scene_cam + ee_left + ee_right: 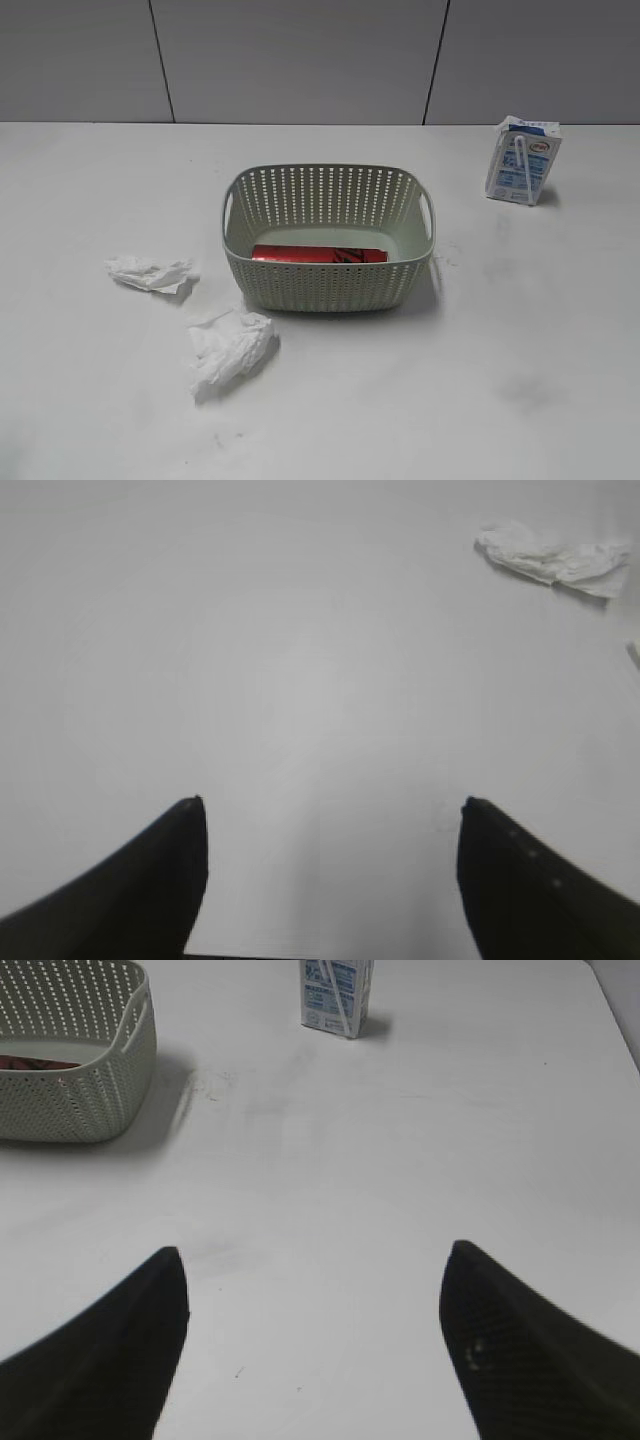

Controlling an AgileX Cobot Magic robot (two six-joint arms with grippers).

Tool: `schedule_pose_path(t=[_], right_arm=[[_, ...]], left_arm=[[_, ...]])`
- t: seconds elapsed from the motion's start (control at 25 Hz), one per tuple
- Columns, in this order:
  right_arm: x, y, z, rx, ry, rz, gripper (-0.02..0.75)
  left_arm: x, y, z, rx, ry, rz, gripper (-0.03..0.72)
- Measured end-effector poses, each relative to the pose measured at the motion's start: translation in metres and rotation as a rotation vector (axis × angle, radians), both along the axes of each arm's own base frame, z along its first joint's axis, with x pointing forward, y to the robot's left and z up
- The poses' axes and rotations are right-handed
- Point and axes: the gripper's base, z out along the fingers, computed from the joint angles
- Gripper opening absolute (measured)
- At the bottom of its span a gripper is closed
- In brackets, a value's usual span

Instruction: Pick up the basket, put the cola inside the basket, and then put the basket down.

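Observation:
The pale green basket (328, 285) stands on the white table at the middle of the exterior view. The red cola can (318, 255) lies on its side inside it. The basket also shows at the top left of the right wrist view (75, 1090), with a sliver of the cola (35, 1062) inside. My left gripper (330, 805) is open and empty over bare table. My right gripper (312, 1255) is open and empty, well to the right of the basket. Neither arm shows in the exterior view.
A blue-and-white drink carton (522, 160) stands at the back right, also in the right wrist view (335, 995). Two crumpled white tissues (150, 272) (230, 347) lie left of and in front of the basket. One tissue shows in the left wrist view (555, 560).

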Motion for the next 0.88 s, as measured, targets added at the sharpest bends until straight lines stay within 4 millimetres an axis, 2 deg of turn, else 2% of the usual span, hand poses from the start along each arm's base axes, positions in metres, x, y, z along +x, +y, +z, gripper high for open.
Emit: schedule_pose_path(t=[0.16,0.44,0.88], right_arm=[[0.000,0.001,0.000,0.007,0.000,0.003,0.592],[0.000,0.008,0.001,0.094,-0.002,0.047,0.592],[-0.001,0.012,0.003,0.148,-0.007,0.072,0.591]], left_arm=[[-0.036,-0.001,-0.010,0.004,-0.112,0.001,0.581],[-0.081,-0.003,-0.014,0.012,-0.291,-0.002,0.577],[-0.116,-0.004,-0.027,0.028,-0.521,0.006,0.560]])
